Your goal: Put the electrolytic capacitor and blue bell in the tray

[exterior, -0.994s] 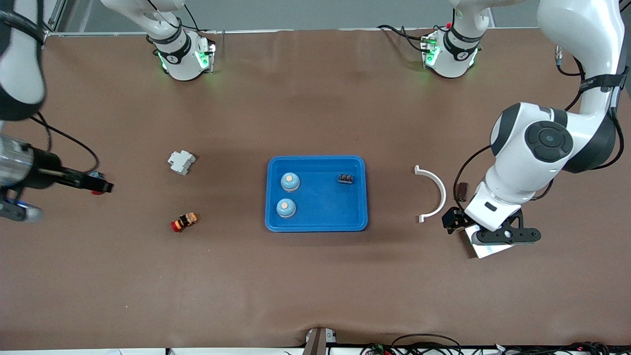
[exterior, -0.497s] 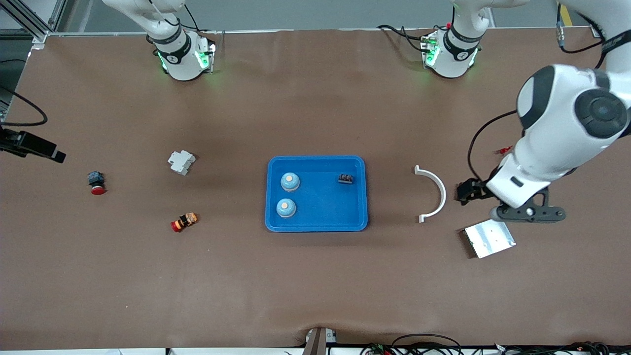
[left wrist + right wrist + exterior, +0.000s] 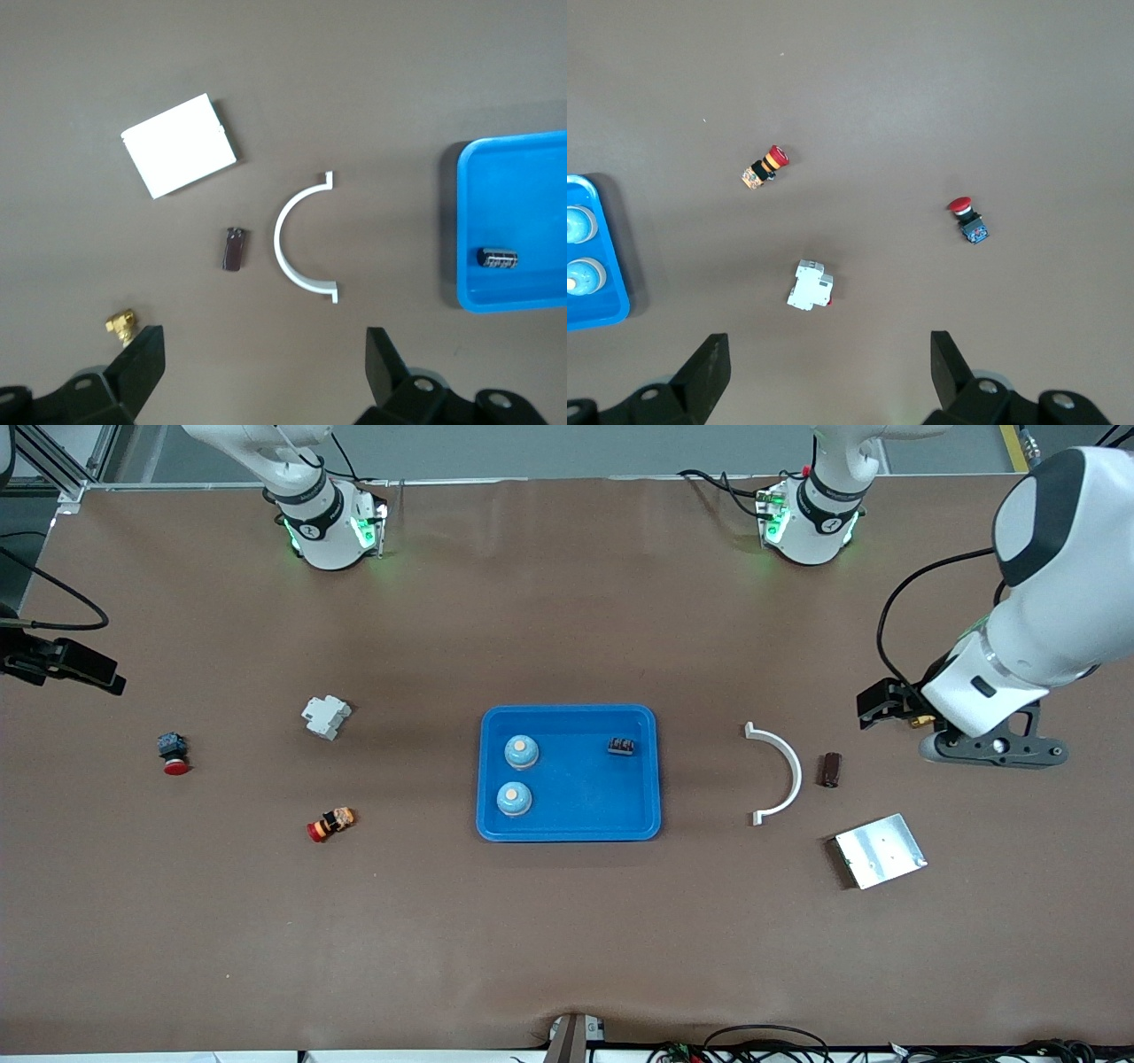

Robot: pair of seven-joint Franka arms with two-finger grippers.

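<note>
Left arm: reaches from its base out over the left arm's end of the bench, wrist bent downward.
Left tool (image 3: 261, 372): fingers spread wide, holding nothing, pointing down at the bench (image 3: 567, 921).
Right arm: mostly outside the front view, at the right arm's end of the bench.
Right tool (image 3: 828, 376): fingers spread wide, holding nothing, pointing down.

You have a white curved bracket (image 3: 780, 773) beside a small brown part (image 3: 830, 770), metal plate (image 3: 881, 850) nearer the camera, brass fitting (image 3: 121, 324), white breaker (image 3: 325, 716), two red-capped push buttons (image 3: 173, 752) (image 3: 330, 824).
</note>
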